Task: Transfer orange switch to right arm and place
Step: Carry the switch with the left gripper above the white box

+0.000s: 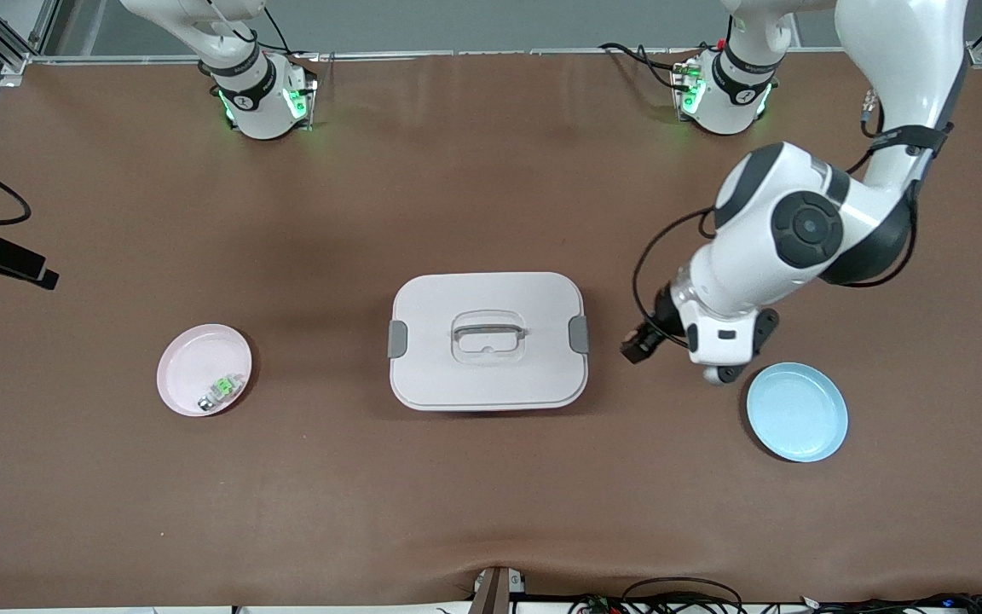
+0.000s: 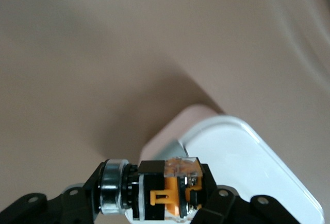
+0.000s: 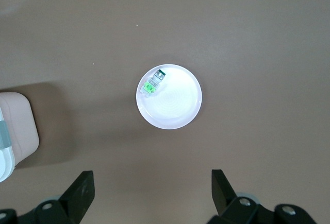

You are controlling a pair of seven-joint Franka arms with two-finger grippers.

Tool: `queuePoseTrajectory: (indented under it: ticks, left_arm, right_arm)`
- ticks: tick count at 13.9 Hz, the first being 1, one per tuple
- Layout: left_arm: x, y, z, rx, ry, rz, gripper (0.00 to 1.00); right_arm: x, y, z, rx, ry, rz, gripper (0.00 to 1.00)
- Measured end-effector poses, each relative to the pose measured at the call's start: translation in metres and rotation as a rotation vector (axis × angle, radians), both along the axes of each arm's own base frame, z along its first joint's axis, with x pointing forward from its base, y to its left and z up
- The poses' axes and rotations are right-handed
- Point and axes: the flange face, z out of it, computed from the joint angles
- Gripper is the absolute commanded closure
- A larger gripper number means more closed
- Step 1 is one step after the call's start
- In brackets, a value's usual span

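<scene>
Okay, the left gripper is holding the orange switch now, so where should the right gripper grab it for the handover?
Probably by the black and orange body. The left gripper is shut on the orange switch from end to end, and the ring sits against one of the fingers. The right gripper, open high over the pink plate, should approach from an open side, fingers closing across the body.

Matt brown tabletop (image 1: 116, 495), glossy plastic dishes and box.

The lidded box (image 1: 488, 341) looks smooth pale plastic with grey clips; pink dish (image 1: 193, 358) and blue dish (image 1: 798, 412) are shiny plastic. The orange switch (image 2: 165, 189) shows black and orange plastic, a clear cap and a polished metal ring, between the left end effector's (image 2: 149, 208) matt black fingers.
</scene>
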Motion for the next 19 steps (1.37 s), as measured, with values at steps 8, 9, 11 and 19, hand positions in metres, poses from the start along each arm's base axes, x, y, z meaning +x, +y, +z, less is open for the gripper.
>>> queuePoseTrajectory:
  ticks: [8,9,11,19]
  left_arm:
    - [-0.035,-0.076,0.045,-0.277,0.191,0.149,1.00]
    - [-0.040,-0.084,0.046,-0.278,0.203,0.159,1.00]
    - [-0.049,-0.102,0.045,-0.277,0.235,0.190,1.00]
    - [-0.068,-0.151,0.040,-0.279,0.327,0.279,1.00]
  right_arm:
    - [0.036,0.008,-0.103,0.053,0.159,0.006,0.00]
    - [0.034,0.017,-0.094,0.093,0.147,0.009,0.00]
    - [0.026,0.031,-0.069,0.185,0.119,0.010,0.00]
    - [-0.040,0.047,-0.011,0.467,0.040,-0.064,0.00]
